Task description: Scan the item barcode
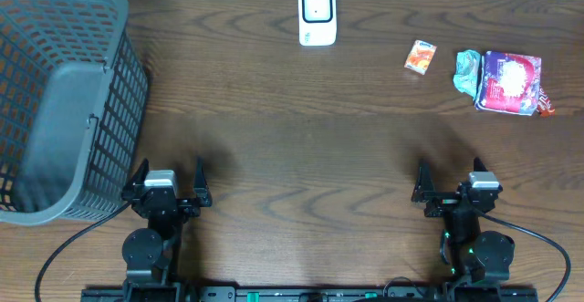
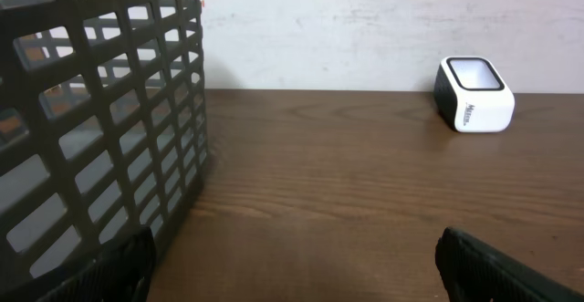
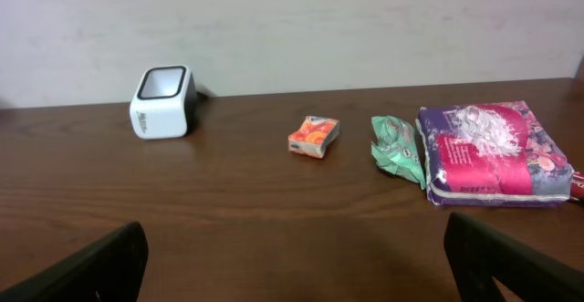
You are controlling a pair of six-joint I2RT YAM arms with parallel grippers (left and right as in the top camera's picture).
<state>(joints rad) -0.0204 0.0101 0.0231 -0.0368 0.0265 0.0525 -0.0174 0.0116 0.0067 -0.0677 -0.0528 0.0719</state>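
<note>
Two arms were parked at the near edge of the table (image 1: pixel 310 138), with neither touching anything. The left gripper (image 1: pixel 172 168) sat near left with its fingers spread wide and nothing between them. The right gripper (image 1: pixel 449 174) sat near right, also spread wide and holding nothing.

The barcode scanner (image 1: pixel 317 14), a small white box with a pale, dark-rimmed window on top, stood upright at the far edge around the middle, well apart from both grippers. The items to scan lay in a loose row at the far right. A small orange packet (image 1: pixel 421 56) was closest to the scanner but still apart from it. Right of it was a crumpled green packet (image 1: pixel 467 69). A larger purple pack (image 1: pixel 509 81) came next, touching or just beside the green one; I could not tell which. No barcode was readable in any view.

A big grey mesh basket (image 1: pixel 119 83) filled the far left corner and reached down to just beside the left gripper. In the left wrist view its side wall filled the left of the frame, with the scanner far off to the right. A plain pale wall (image 3: pixel 365 19) ran behind the table.
</note>
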